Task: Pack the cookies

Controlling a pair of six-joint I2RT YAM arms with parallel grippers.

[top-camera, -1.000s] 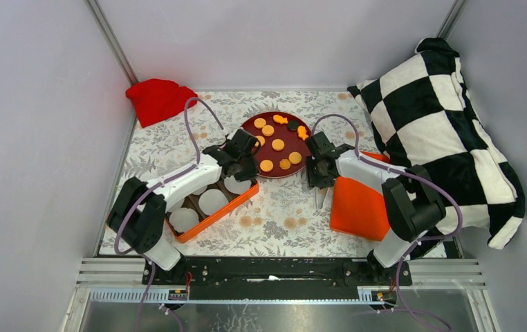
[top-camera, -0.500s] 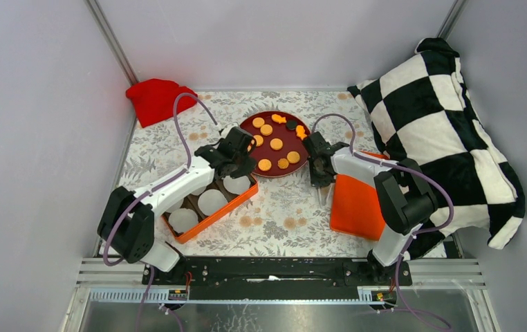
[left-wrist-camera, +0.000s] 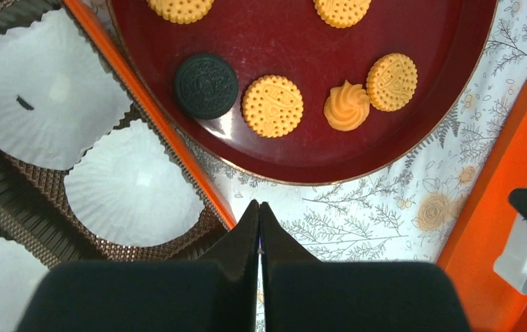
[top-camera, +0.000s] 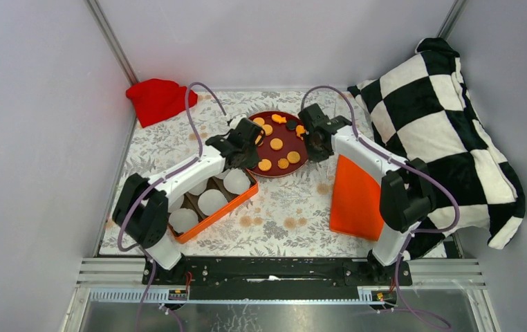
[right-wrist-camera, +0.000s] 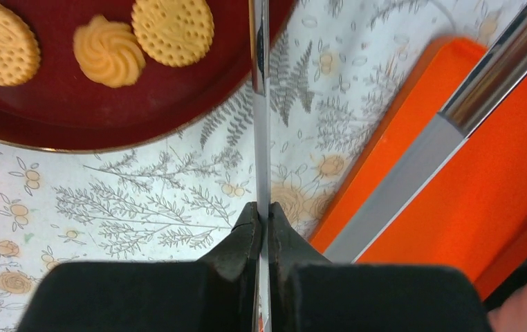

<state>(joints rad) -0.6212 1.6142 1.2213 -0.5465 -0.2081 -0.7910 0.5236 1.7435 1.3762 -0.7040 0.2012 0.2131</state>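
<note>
Several orange-yellow cookies (top-camera: 276,144) lie on a dark red plate (top-camera: 285,173); the left wrist view shows a round one (left-wrist-camera: 272,106), a swirl (left-wrist-camera: 347,106) and a black one (left-wrist-camera: 206,86). My left gripper (left-wrist-camera: 259,207) is shut and empty, hovering over the cloth between the plate's near rim and the orange box (top-camera: 209,214), whose white liners (left-wrist-camera: 129,187) hold nothing. My right gripper (right-wrist-camera: 261,207) is shut on thin metal tongs (right-wrist-camera: 261,104) by the plate's right rim (right-wrist-camera: 143,142); their other arm (right-wrist-camera: 454,117) slants over the orange lid (right-wrist-camera: 496,187).
A red cloth (top-camera: 157,99) lies at the back left corner. A black-and-white checkered pillow (top-camera: 440,117) fills the right side behind the orange lid (top-camera: 354,204). Grey walls close in the flowered tablecloth (top-camera: 281,214) on three sides.
My right gripper closed on the tongs and rose from beside the lid's near left edge to the plate's right rim. The left gripper shifted slightly toward the plate.
</note>
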